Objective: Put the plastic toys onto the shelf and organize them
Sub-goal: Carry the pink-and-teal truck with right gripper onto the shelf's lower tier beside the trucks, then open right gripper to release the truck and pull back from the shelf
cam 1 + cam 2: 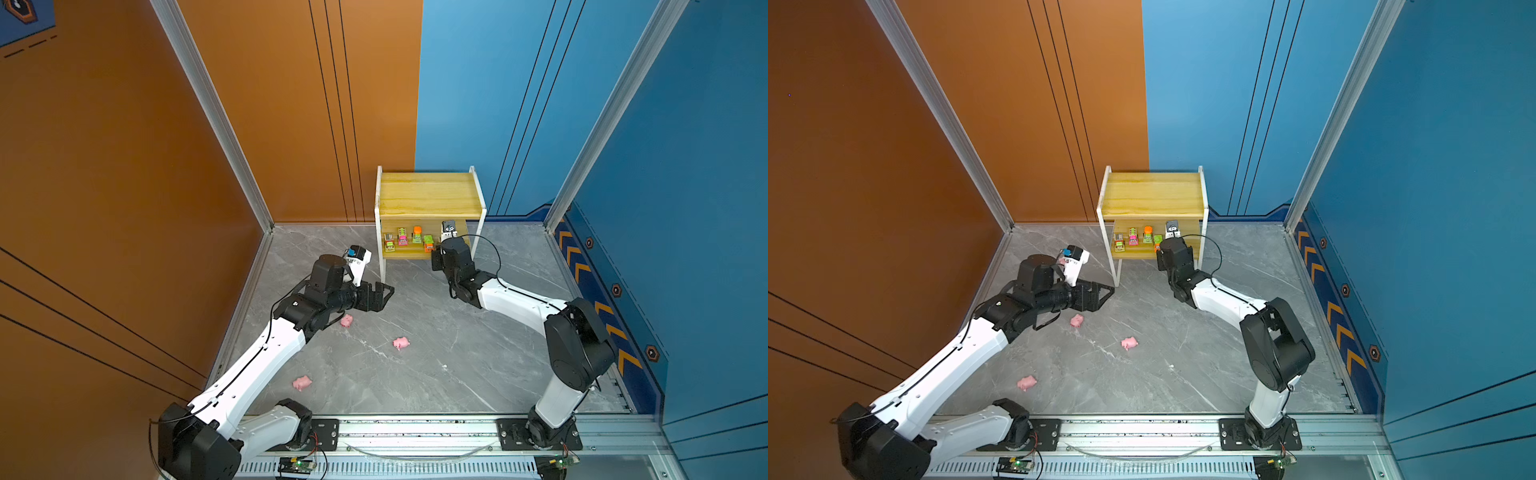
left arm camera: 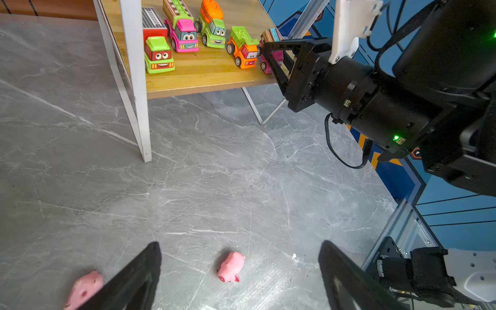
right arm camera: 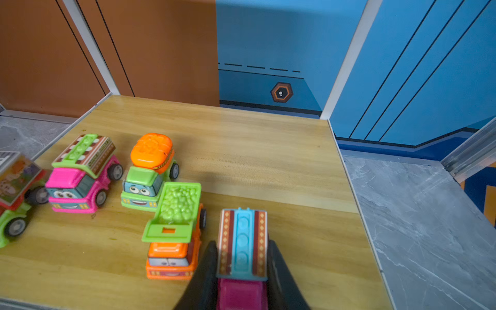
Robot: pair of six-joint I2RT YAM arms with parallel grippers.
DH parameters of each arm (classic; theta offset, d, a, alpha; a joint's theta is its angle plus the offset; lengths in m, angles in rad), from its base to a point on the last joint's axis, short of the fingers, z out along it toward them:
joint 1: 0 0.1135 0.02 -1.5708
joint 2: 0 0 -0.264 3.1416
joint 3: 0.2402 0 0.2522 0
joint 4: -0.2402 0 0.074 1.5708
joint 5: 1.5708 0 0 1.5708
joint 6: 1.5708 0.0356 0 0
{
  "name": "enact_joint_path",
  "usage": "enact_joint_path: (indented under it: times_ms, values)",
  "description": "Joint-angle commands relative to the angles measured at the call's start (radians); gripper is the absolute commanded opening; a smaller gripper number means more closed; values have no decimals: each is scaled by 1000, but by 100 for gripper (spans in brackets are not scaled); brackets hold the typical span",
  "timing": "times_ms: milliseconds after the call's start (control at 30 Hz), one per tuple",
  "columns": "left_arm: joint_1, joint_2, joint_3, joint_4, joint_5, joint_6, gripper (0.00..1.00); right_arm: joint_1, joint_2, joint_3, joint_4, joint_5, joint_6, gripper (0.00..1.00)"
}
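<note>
Both wrist views show right jaws clamping the blue-topped truck [image 3: 242,243]; left jaws apart

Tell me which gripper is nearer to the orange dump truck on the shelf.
Right. The right gripper holds a pink truck right beside the orange dump truck; the left gripper hovers open over the floor, off the shelf.

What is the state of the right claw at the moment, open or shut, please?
Shut on a toy: the right claw has its fingers pressed against both sides of the blue-topped pink truck over the shelf's lower board.
</note>
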Motion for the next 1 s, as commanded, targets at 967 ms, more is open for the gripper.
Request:
enact_joint_path:
  times_ms: [967]
  values:
    - [-6, 6, -23, 11, 21, -5, 93, 1, -91, -59, 57, 55, -1, 51]
